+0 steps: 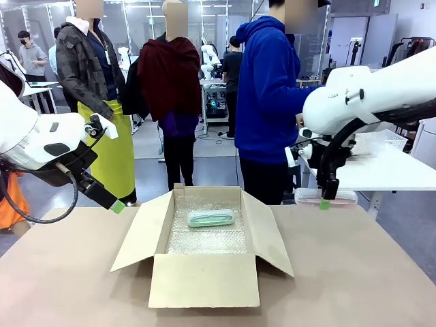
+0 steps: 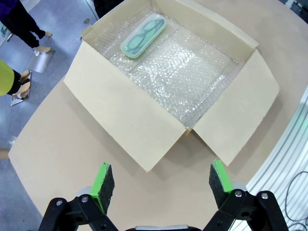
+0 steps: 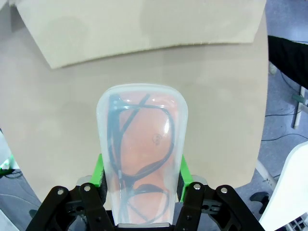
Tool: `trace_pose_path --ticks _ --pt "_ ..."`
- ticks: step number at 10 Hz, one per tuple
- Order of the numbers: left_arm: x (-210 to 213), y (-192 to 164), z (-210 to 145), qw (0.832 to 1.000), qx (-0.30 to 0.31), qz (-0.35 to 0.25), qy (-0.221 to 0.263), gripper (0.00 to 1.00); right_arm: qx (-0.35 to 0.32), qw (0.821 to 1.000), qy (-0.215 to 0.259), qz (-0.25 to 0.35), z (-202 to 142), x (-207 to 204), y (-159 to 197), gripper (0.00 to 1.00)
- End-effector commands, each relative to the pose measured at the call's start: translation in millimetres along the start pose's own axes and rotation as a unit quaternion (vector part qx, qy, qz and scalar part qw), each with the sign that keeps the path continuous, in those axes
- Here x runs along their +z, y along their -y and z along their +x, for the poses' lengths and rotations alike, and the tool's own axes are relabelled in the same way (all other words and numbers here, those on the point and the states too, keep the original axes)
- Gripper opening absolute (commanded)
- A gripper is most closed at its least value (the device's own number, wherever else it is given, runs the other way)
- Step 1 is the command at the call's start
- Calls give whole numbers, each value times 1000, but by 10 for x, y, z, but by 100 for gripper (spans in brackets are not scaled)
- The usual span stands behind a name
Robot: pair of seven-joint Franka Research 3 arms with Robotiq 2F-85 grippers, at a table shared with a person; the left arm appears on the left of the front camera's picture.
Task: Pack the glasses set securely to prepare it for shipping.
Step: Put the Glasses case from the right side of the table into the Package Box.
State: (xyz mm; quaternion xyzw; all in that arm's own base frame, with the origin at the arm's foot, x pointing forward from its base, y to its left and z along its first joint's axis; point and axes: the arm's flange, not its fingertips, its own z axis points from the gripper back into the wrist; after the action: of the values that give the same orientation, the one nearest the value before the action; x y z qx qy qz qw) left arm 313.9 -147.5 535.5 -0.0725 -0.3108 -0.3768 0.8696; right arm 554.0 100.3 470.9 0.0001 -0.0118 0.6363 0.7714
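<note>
across the front view: right end effector [image 1: 325,202] clamped on pink-white case [image 1: 340,197], aloft to the right of the open box [image 1: 204,279]; mint case [image 1: 211,218] inside on bubble wrap [image 1: 204,242]. left wrist: left end effector [image 2: 161,185] apart, empty. right wrist: held case's long axis points toward box flap [image 3: 144,29].

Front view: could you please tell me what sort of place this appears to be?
Probably a robotics lab or workshop: white robot arms work at a table holding an open cardboard box, people stand on a bare grey floor, and another work table stands behind.
</note>
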Motion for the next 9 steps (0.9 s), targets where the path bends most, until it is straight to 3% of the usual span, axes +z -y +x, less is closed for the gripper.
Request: trace_pose_path --ticks 1,5,9 --pt "3 -7 -7 1000 -1 -5 3 100 -17 1000 -4 -9 365 90 33 38" --pt "3 -7 -7 1000 -1 -5 3 100 -8 999 -25 -21 1505 330 77 38" --pt "3 -7 -7 1000 -1 -5 3 100 -15 1000 11 -12 2479 141 44 38"
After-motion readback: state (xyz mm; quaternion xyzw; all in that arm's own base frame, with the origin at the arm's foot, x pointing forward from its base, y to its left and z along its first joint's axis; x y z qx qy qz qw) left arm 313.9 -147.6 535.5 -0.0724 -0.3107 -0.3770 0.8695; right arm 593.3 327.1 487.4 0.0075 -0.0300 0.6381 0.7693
